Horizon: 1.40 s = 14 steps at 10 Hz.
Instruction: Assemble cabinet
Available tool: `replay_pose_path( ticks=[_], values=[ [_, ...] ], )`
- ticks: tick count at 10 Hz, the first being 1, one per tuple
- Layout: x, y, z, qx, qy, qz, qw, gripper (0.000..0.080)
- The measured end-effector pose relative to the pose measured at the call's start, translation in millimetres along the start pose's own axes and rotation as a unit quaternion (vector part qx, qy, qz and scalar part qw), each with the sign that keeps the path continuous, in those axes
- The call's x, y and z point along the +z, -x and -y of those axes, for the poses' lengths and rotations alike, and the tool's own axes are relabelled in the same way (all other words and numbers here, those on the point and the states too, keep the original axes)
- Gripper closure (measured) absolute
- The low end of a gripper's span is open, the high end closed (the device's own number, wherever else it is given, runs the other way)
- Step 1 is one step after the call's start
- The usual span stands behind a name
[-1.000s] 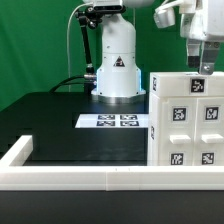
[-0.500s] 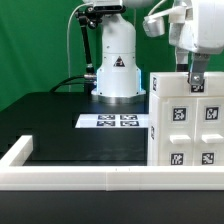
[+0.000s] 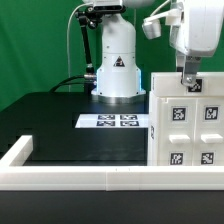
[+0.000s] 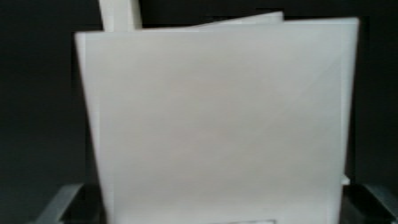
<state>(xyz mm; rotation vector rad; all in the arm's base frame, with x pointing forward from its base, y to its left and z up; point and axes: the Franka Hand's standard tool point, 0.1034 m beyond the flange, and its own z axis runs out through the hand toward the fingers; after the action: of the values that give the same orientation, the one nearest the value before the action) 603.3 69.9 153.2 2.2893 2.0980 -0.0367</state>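
Observation:
The cabinet is a white boxy unit with black-and-white tags on its front. It stands at the exterior view's right, behind the rail. My gripper hangs straight down over the cabinet's top edge, with its fingertips at that edge. In the wrist view the cabinet's plain white top fills the space between the jaws of my gripper. The dark fingers stand wide apart on either side of it. The gripper looks open and straddles the cabinet. The contact itself is hidden.
The marker board lies flat on the black table near the arm's white base. A long low white border rail runs along the front and turns back at the exterior view's left. A narrow white strip shows beyond the cabinet.
My gripper has moved toward the exterior view's left and come down, from up at the right edge to the cabinet's top. The cabinet's top has turned slightly.

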Motion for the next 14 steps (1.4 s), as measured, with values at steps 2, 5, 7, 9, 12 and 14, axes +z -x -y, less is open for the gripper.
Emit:
replay_pose_path(
  ticks=[2, 5, 7, 9, 12, 14],
  values=[
    [0.1, 0.0, 0.1, 0.079, 0.0, 0.0, 0.997, 0.024],
    [-0.1, -0.9, 0.5, 0.192, 0.0, -0.001, 0.981, 0.024],
    [-0.6, -7.0, 3.2, 0.33, 0.0, -0.002, 0.944, 0.0239],
    [-1.0, -9.4, 3.5, 0.45, 0.0, -0.002, 0.893, 0.0239],
    [-2.4, -15.8, 4.2, 0.56, -0.001, -0.004, 0.829, 0.0239],
    [-2.0, -15.8, 4.4, 0.615, -0.002, -0.004, 0.788, 0.0239]
  ],
)
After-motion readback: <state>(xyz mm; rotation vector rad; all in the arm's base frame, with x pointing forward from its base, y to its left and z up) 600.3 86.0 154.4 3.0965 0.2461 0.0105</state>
